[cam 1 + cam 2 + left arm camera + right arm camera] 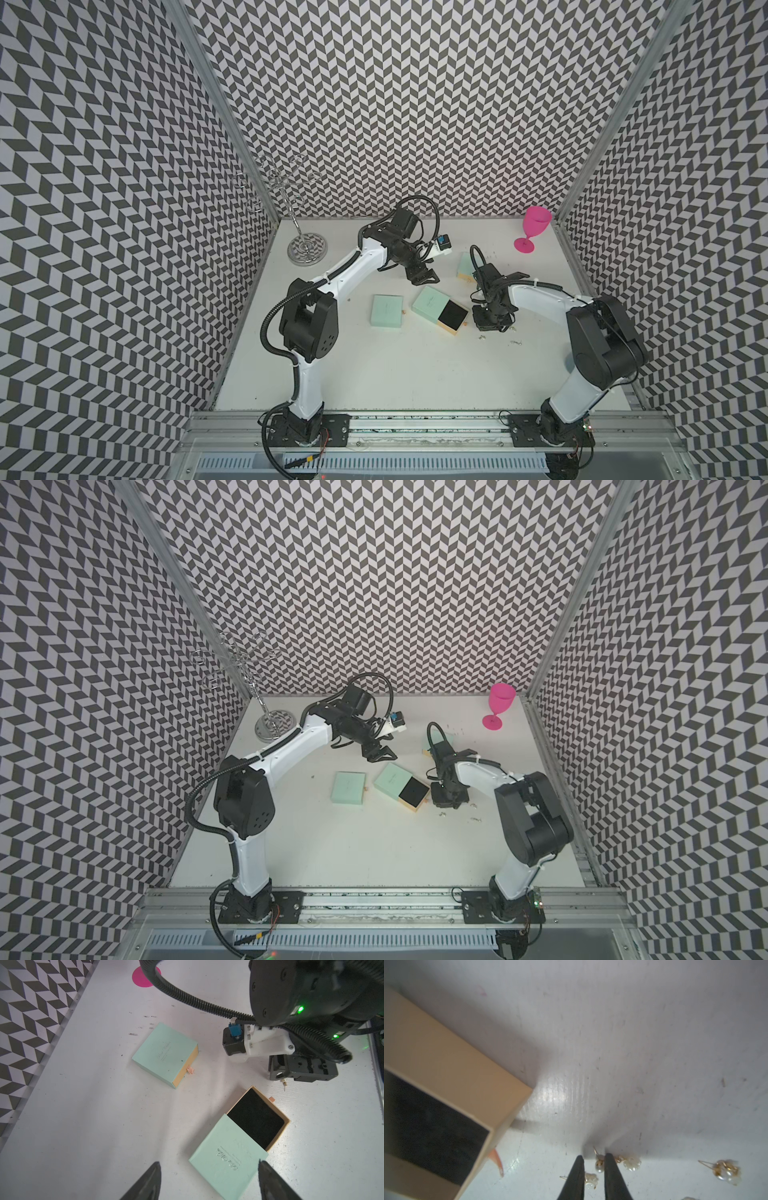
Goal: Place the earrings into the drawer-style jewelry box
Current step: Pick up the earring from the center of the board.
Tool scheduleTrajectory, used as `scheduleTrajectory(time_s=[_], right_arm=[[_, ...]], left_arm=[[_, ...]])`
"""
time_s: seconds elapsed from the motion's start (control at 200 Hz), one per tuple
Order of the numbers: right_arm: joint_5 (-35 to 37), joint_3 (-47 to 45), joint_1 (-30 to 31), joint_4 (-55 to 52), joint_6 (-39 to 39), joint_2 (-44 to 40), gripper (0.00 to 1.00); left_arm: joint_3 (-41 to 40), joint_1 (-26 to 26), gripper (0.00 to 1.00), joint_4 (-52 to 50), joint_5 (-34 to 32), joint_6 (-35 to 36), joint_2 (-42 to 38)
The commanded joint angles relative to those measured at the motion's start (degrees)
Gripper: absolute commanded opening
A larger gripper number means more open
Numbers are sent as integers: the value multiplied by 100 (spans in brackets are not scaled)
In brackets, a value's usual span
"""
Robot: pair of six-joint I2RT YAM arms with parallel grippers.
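Right wrist view: pick-up step, right tool (pixel 594 1155) narrowly parted astride one earring (pixel 599 1165) on the desk (pixel 633 1043) beside the open jewelry box (pixel 452 1053), grip indiscernible; left tool (pixel 208 1161) released; next, presumably, pinch and lift.

chevron walls (pixel 415 104), white tabletop (pixel 415 365)

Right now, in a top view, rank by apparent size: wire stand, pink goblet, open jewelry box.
1. wire stand
2. open jewelry box
3. pink goblet, though it rises toward the camera, so less sure
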Motion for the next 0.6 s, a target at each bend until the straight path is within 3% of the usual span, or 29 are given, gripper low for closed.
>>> scheduleTrajectory(time_s=[0.0,0.591], right_arm=[[227,133,65,-69,-78,72,19],[447,-37,262,-114,-6,62,14]], left_arm=[[-57,48,75,27,153,38,-216],[-125,65,75,45,182,56,-212]])
